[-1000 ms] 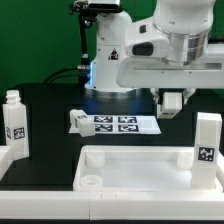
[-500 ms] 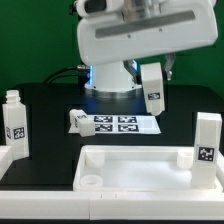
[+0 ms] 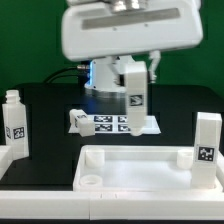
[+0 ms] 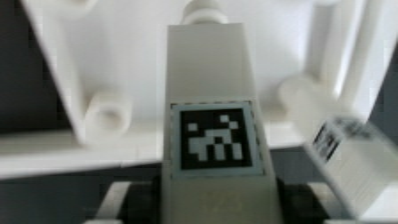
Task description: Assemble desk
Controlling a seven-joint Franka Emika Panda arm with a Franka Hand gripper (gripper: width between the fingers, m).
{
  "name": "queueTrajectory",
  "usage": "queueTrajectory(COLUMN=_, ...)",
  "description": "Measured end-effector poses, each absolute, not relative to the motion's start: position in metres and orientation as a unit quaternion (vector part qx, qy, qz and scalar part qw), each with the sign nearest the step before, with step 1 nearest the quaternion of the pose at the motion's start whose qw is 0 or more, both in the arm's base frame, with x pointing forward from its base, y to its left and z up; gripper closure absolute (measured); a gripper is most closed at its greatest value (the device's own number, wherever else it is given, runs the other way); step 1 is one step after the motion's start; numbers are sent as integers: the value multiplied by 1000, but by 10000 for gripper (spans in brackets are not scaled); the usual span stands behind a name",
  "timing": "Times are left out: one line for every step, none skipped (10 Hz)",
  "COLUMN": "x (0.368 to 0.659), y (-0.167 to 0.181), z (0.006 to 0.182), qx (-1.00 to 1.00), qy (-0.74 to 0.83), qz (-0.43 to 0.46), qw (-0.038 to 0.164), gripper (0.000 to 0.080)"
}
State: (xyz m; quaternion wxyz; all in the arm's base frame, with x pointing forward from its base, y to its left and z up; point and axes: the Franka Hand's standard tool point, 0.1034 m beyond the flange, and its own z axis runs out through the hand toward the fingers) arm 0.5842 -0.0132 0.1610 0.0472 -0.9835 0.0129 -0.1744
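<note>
My gripper (image 3: 132, 70) is shut on a white peg leg (image 3: 134, 97) with a black-and-white tag, held upright in the air above the marker board (image 3: 118, 124). In the wrist view the leg (image 4: 217, 110) fills the middle between my fingers (image 4: 125, 200), with the gripper (image 4: 217, 198) closed on its sides. The white rimmed desk top (image 3: 135, 156) lies at the front, a round socket (image 3: 90, 182) at its corner. It also shows in the wrist view (image 4: 71, 80) beyond the leg.
One tagged leg (image 3: 14, 122) stands at the exterior view's left, another (image 3: 207, 140) at its right in a corner of the desk top. A short white part (image 3: 77, 119) lies at the marker board's left end. The robot base (image 3: 105, 75) stands behind.
My gripper has carried the leg toward the exterior view's left, from the right side to over the marker board, and a little higher.
</note>
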Motion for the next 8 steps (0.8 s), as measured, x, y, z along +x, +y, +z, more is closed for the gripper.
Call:
queueTrajectory(x=599, y=-31, z=165, qx=-975, qy=-9, qz=-219, qw=22, gripper=514)
queueTrajectory(x=603, y=-47, z=168, qx=-966, qy=-25, qz=-259, qw=-13, gripper=514)
queueTrajectory(x=600, y=-61, z=171, qx=-954, qy=-31, qz=-293, qw=-57, gripper=514)
queueTrajectory(x=598, y=-72, z=171, qx=-944, qy=-34, qz=-316, qw=-84, gripper=514)
queueTrajectory(x=598, y=-70, z=167, qx=-945, qy=-32, qz=-316, qw=-76, gripper=514)
queueTrajectory(x=599, y=-65, z=164, qx=-948, qy=-28, qz=-309, qw=-65, gripper=514)
queueTrajectory(x=607, y=-54, z=161, qx=-956, qy=-27, qz=-291, qw=-37, gripper=514)
queueTrajectory(x=619, y=-50, z=161, qx=-964, qy=-22, qz=-264, qw=-1, gripper=514)
